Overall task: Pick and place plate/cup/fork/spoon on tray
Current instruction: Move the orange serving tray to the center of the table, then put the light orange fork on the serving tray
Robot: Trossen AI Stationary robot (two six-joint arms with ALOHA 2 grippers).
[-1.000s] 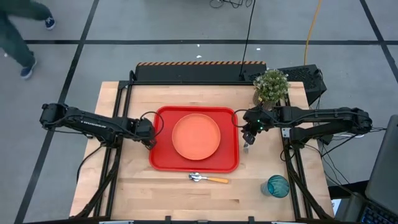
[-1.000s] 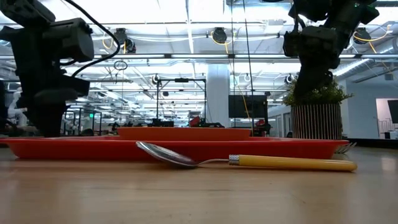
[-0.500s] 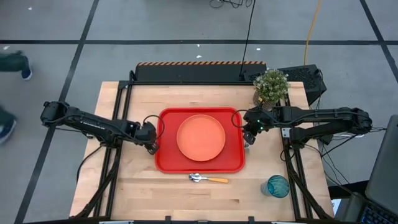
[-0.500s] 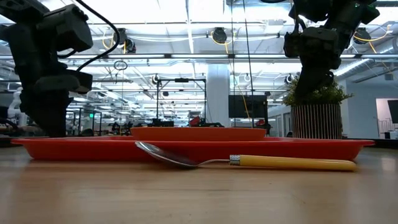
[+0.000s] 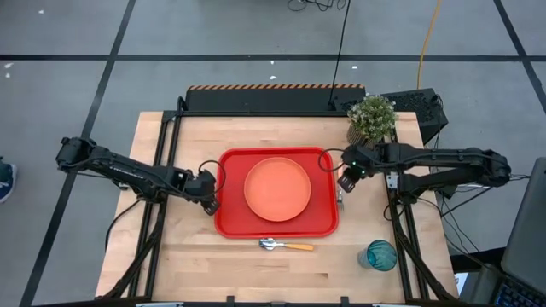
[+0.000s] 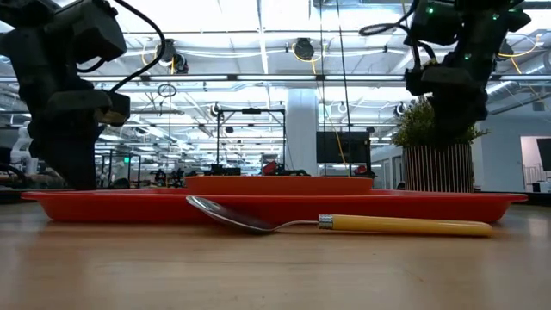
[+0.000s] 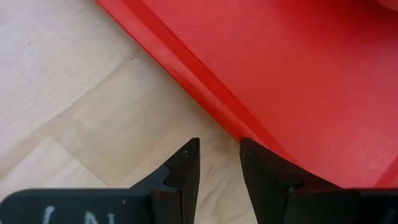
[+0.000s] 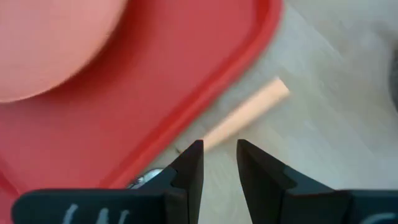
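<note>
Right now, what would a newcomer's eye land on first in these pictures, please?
Most likely the big red tray at the table's centre, with the orange plate lying in it. Next, the two dark arms, the left tool and right tool at its opposite edges, and the spoon just outside its near rim.

The table (image 5: 171,256) is pale wood with a smooth, matt top. The tray (image 5: 230,223) looks like red plastic, a bit shiny. The plate (image 5: 277,188) is plain orange and matt. The spoon (image 6: 258,221) has a shiny metal bowl and a smooth orange handle.
</note>
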